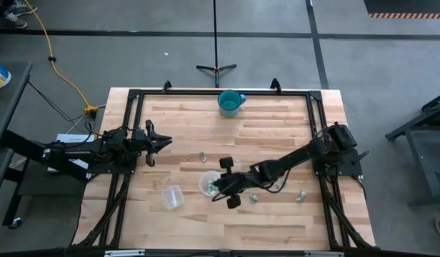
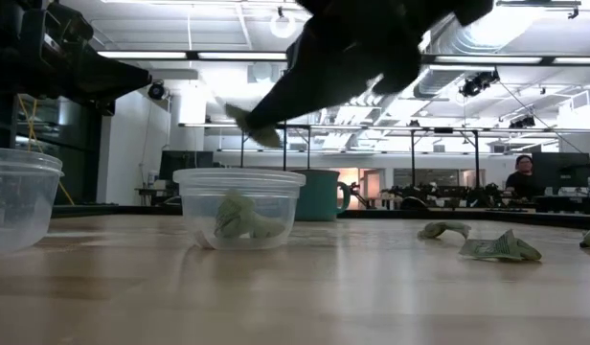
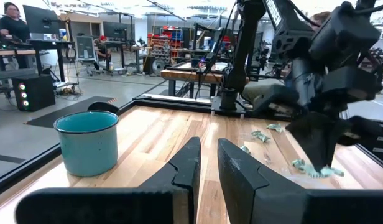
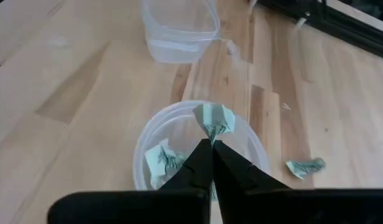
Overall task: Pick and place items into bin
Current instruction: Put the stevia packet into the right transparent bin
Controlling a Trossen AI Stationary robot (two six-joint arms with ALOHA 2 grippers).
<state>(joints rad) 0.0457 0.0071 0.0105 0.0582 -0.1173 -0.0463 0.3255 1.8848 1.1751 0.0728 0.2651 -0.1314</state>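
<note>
the left gripper is hovering over the wooden table with its two dark fingers sitting close together, a narrow gap showing between them. a teal mug is standing near the table's edge. farther off, the right gripper is hanging above crumpled green items that are lying in a clear round tub.

Your wooden desk, a teal enamel mug near its far edge, a yellow cable trailing over the grey floor, a black tripod stand beyond the desk, a seated person far behind.
</note>
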